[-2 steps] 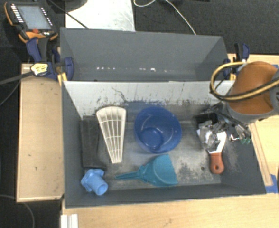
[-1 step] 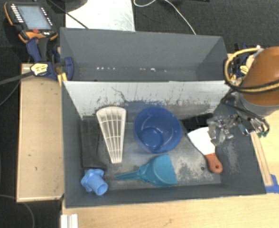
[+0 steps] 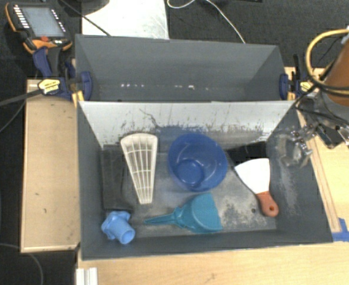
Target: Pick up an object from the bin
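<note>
Grey sheet metal forms the bin point(image 3: 174, 64), its floor scuffed and dusted pale. The gripper point(image 3: 293, 146), a cluster of shiny metal, hangs over the bin's sloped right wall, close above the surface. How wide it stands cannot be told, and nothing shows in its grasp.

Nearest to it, just to its lower left in the view, lies a scraper point(image 3: 254, 176) with a flat white blade and a stubby reddish-brown handle. A black block point(image 3: 244, 154) sits just beside the blade, level with the gripper. Further left is a smooth, round blue bowl point(image 3: 197, 162), and below that a glossy blue funnel point(image 3: 193, 214) on its side. Well apart from the gripper, across the floor, lie a white ribbed plastic piece point(image 3: 140, 166), a dark flat pad point(image 3: 111, 183) and a knobbly blue fitting point(image 3: 118, 226).
</note>
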Tool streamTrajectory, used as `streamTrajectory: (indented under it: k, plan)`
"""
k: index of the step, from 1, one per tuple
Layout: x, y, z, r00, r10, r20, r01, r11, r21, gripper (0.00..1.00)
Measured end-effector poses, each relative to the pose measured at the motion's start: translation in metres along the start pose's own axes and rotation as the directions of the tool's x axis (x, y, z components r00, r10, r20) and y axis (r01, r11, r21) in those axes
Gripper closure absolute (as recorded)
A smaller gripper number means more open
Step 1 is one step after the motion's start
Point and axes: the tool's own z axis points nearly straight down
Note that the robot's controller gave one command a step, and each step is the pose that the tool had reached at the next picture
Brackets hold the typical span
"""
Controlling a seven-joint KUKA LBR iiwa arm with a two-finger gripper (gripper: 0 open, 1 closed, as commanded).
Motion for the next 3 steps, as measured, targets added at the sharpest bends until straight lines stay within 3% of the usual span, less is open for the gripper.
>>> streamTrajectory:
  k: [1,2,3]
  plan:
    - [0.043,0.0,0.084,0.996,-0.09,-0.011,0.09,0.996,-0.01,1.0]
    - [0.036,0.027,0.073,1.0,0.01,0.003,-0.01,1.0,-0.001,1.0]
    - [0.048,0.045,0.13,0.957,-0.292,-0.005,0.292,0.956,-0.009,1.0]
